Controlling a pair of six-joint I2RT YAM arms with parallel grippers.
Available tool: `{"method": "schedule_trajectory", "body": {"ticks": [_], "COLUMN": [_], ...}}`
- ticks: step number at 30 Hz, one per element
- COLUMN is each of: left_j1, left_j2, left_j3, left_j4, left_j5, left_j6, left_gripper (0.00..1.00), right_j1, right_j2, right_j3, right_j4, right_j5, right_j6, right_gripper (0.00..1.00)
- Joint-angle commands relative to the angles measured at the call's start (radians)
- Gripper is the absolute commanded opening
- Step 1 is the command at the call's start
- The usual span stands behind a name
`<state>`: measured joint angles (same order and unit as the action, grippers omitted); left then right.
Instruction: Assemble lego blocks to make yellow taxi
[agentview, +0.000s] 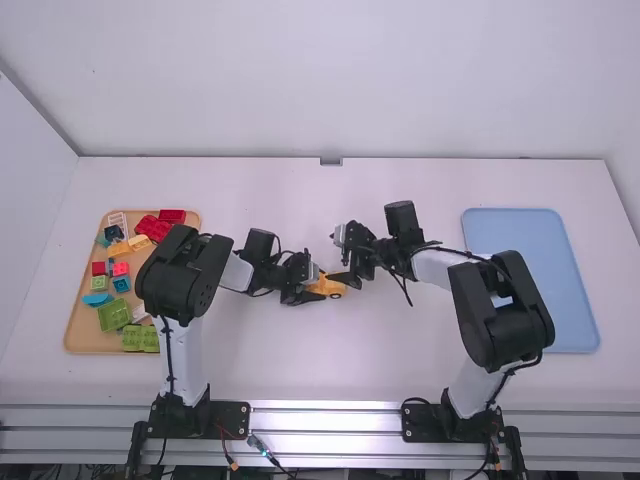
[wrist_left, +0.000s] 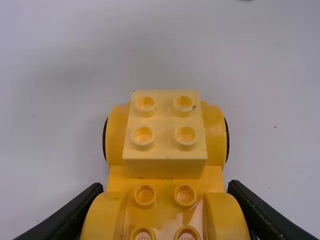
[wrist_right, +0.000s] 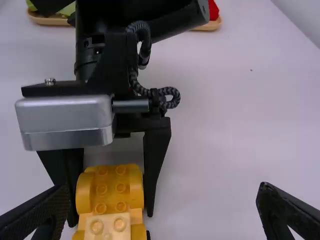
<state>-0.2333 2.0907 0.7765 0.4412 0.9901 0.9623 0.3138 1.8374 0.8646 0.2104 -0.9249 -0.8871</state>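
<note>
Two arm bases stood at the near edge of the desk (agentview: 300, 370). Beyond them, around the middle, sat the yellow car (agentview: 330, 288), low on its wheels, with a paler block (wrist_left: 165, 125) of four studs seated across its body. The left gripper (agentview: 316, 284) had its jaws pinching the car's sides. Just beside the car hung the right gripper (agentview: 346, 274), its jaws spread wide with nothing between them. Off to the right lay a blue tray (agentview: 530, 280); off to the left, a wooden tray (agentview: 75, 345) held green blocks (agentview: 114, 315) nearer and red blocks (agentview: 153, 228) farther back. Behind everything rose a pale wall (agentview: 330, 80).
</note>
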Motion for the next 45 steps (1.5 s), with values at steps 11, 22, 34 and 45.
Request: {"method": "schedule_trajectory", "body": {"ticks": [11, 22, 34, 45], "left_j1": [0.000, 0.004, 0.047, 0.316], "left_j2": [0.034, -0.046, -0.142, -0.142], "left_j3": [0.067, 0.201, 0.638, 0.912], "left_j4": [-0.213, -0.606, -1.302, -1.529], "left_j5": [-0.090, -0.231, -0.676, -0.966], "left_j6": [0.056, 0.056, 0.034, -0.104], "left_gripper": [0.89, 0.99, 0.99, 0.99], "right_j1": [-0.001, -0.001, 0.000, -0.001], "right_j2": [-0.011, -0.011, -0.011, -0.011], "right_j3": [0.006, 0.006, 0.006, 0.006], "right_j4": [0.019, 0.017, 0.028, 0.039], "right_j5": [0.064, 0.066, 0.089, 0.118], "right_j6": [0.027, 0.027, 0.027, 0.027], "right_gripper": [0.99, 0.99, 0.99, 0.99]}}
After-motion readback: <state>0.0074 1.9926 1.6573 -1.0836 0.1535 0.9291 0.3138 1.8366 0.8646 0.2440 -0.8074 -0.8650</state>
